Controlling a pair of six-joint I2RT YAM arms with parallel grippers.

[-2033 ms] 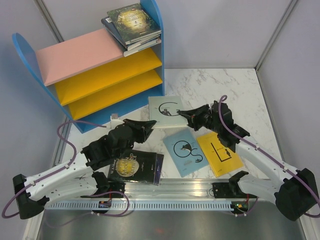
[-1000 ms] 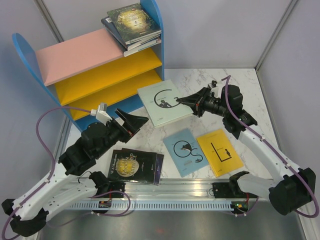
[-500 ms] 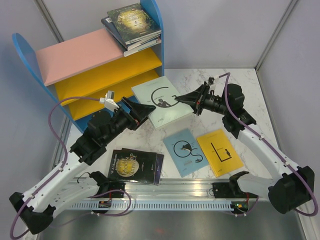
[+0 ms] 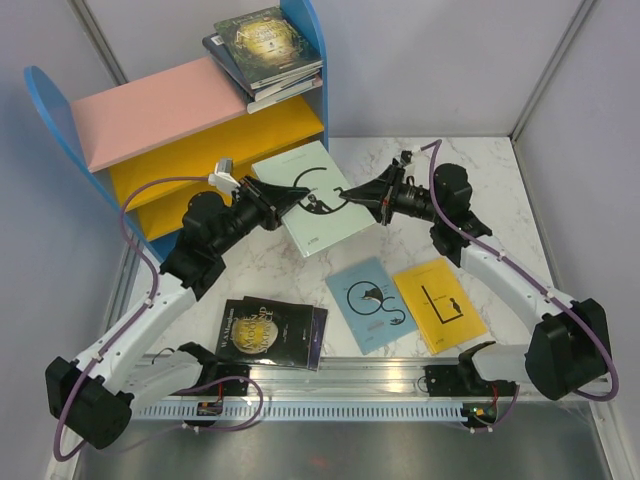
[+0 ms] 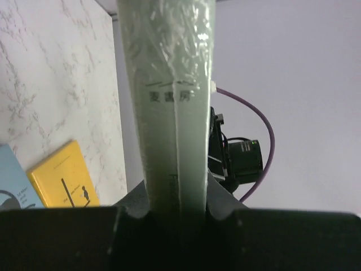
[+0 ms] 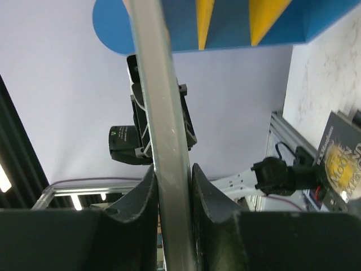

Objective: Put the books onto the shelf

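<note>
Top view, read left to right. The shelf (image 4: pixel 50 105) stands at the far left of the desk (image 4: pixel 490 180). Its pink top board (image 4: pixel 150 110) is bare except for the stacked books (image 4: pixel 265 45) lying at its right end, and the two yellow boards (image 4: pixel 220 150) below carry nothing that can be seen.

Just in front of the shelf, the left gripper (image 4: pixel 272 196) pinches the left edge of the pale green book (image 4: pixel 310 215), which is held clear of the desk and tilted. The right gripper (image 4: pixel 352 196) pinches its opposite edge. Both wrist views show the fingers pressed flat against the covers.

The black book (image 4: pixel 270 335), teal-blue book (image 4: pixel 370 303) and yellow book (image 4: pixel 438 305) lie flat along the near desk, apart from one another.

Handling, as judged:
- **Feel:** the held book looks thin, light and slightly flexible. Its glossy film wrap is probably slippery.
- **Hold:** grips should stay well onto the cover at the edges, since a single pinch may let it sag or swing.
- **Clearance:** the book's far corner is near the shelf's right blue side panel (image 4: pixel 308 40).
- **Open room:** the bays stand open toward the arms. The marble to the right and behind is free for the right arm to move.
</note>
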